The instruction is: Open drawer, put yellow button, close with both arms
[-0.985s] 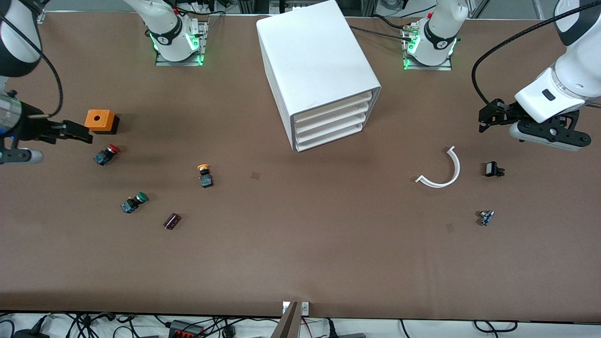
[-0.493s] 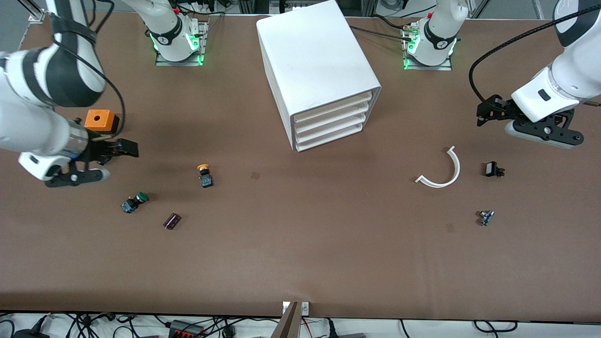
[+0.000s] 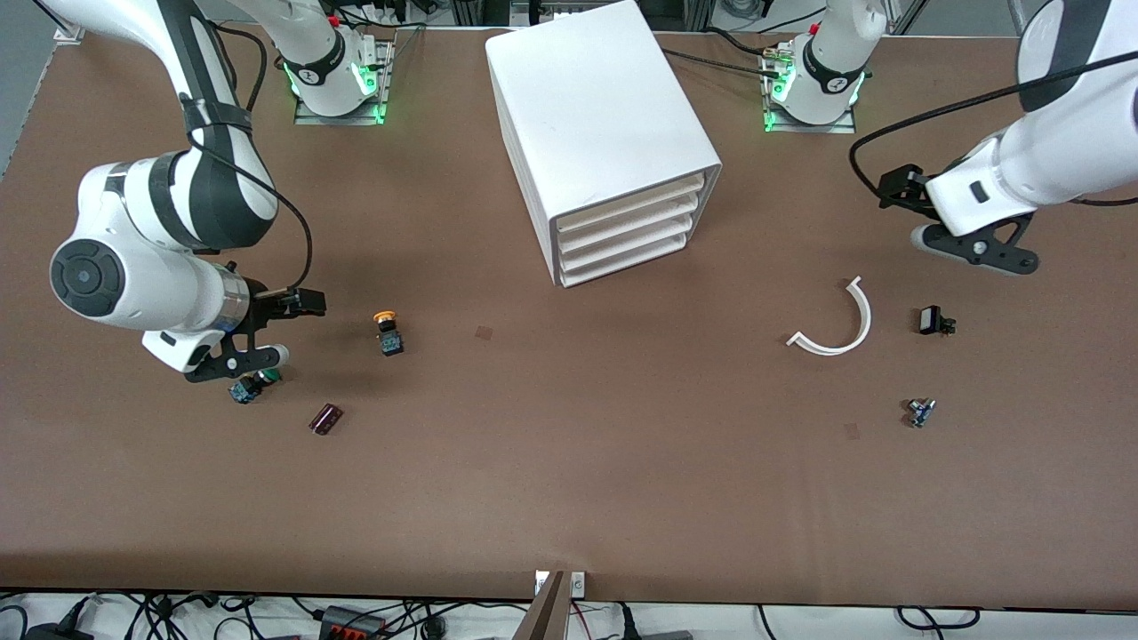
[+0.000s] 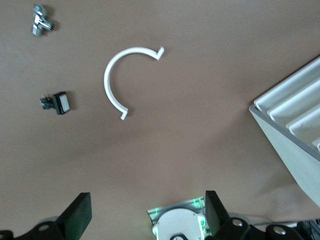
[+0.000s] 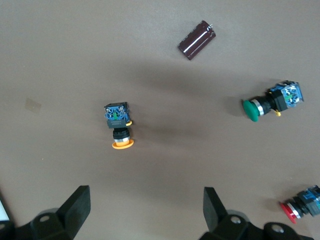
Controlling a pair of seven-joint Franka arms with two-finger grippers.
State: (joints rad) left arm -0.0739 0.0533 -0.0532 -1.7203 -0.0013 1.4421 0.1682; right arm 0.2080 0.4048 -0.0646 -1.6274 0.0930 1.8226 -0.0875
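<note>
The white cabinet (image 3: pixel 605 142) stands at the middle of the table, and its top drawer (image 3: pixel 629 200) is shut like the three below it. The yellow button (image 3: pixel 387 329) lies on its side on the table, apart from the cabinet, toward the right arm's end. My right gripper (image 3: pixel 298 307) hovers just beside it, open and empty. In the right wrist view the yellow button (image 5: pixel 119 127) lies ahead of the spread right gripper (image 5: pixel 145 210). My left gripper (image 3: pixel 898 191) hangs open and empty over the table toward the left arm's end; the left wrist view shows the left gripper (image 4: pixel 145 215) with the cabinet (image 4: pixel 295 135) off to one side.
A green button (image 3: pixel 253 384) lies partly under my right hand; a red button (image 5: pixel 302 206) lies beside it. A dark cylinder (image 3: pixel 325 418) sits nearer the front camera. Toward the left arm's end lie a white curved strip (image 3: pixel 840 324), a small black switch (image 3: pixel 933 320) and a metal part (image 3: pixel 920 412).
My right arm has swung in from the table's end toward the yellow button and now covers the red button and an orange box. My left arm has drifted toward the cabinet.
</note>
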